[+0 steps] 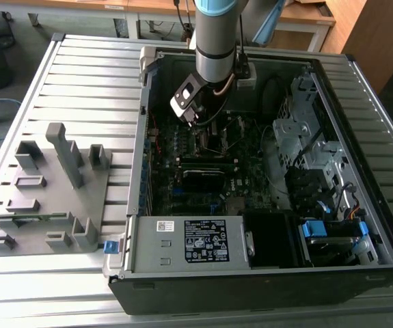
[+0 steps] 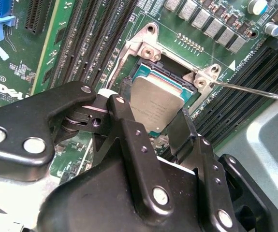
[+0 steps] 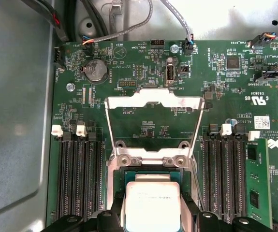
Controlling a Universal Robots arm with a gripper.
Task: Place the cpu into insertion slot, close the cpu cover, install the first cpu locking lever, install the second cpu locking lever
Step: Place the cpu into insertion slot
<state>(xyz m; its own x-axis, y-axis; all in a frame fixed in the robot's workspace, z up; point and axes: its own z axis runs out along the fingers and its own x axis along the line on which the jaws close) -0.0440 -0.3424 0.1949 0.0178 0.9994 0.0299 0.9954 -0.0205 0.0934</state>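
Clamping flat grey cpu point(image 2: 154, 102) w/ claw point(image 2: 152, 115) at square insertion slot point(image 2: 168, 76).

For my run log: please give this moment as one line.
tool: holds cpu | cpu: at insertion slot | cpu cover: open

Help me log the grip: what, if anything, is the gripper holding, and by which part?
The chip, pinched at two opposite side edges by the gripper, over the open socket.
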